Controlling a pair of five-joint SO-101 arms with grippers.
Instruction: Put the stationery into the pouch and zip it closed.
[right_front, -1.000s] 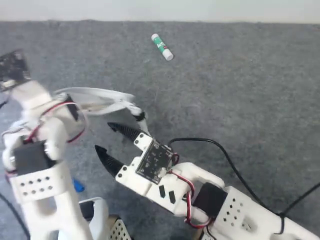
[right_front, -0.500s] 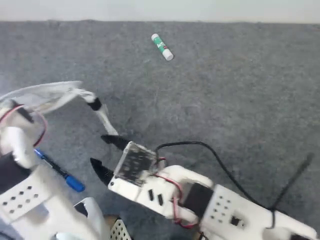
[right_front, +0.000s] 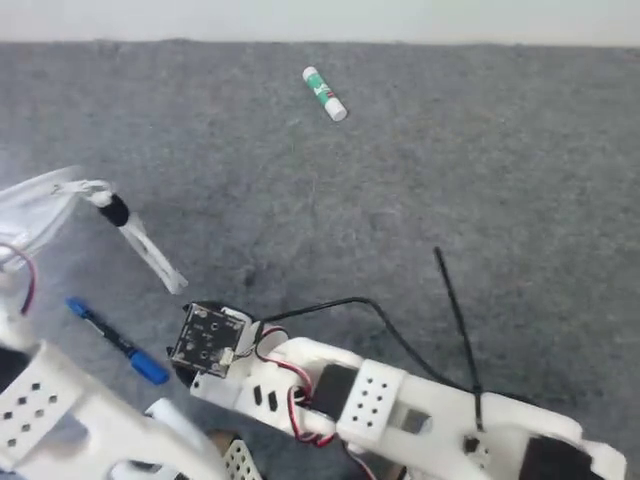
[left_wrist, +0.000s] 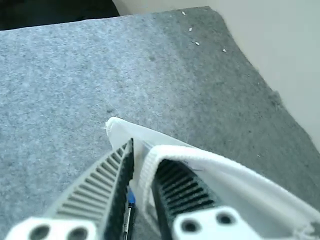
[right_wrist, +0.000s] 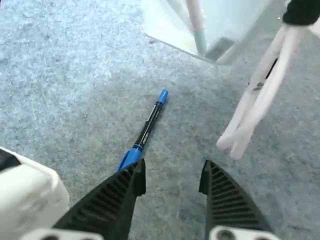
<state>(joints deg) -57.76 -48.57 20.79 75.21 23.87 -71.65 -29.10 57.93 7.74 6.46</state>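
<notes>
A translucent white pouch (right_front: 40, 200) hangs at the far left, its strap (right_front: 150, 255) dangling above the carpet. My left gripper (left_wrist: 140, 150) is shut on the pouch's white edge (left_wrist: 200, 160). A blue pen (right_front: 115, 343) lies on the carpet below the pouch. My right gripper (right_wrist: 173, 170) stands open just short of the blue pen (right_wrist: 147, 131), beside the strap (right_wrist: 257, 97). Through the pouch wall (right_wrist: 230, 22) a pale stick with a teal tip (right_wrist: 196, 27) shows inside. A white and green glue stick (right_front: 324, 93) lies far off at the back.
Grey carpet (right_front: 450, 180) covers the table up to a pale wall at the back. The right arm (right_front: 330, 395) and its black cable (right_front: 455, 310) fill the front middle. The left arm's body (right_front: 50, 410) stands at the front left.
The left arm has carried the pouch leftward, uncovering the blue pen. The right arm has swung left and toward the front, bringing its open gripper down near the pen.
</notes>
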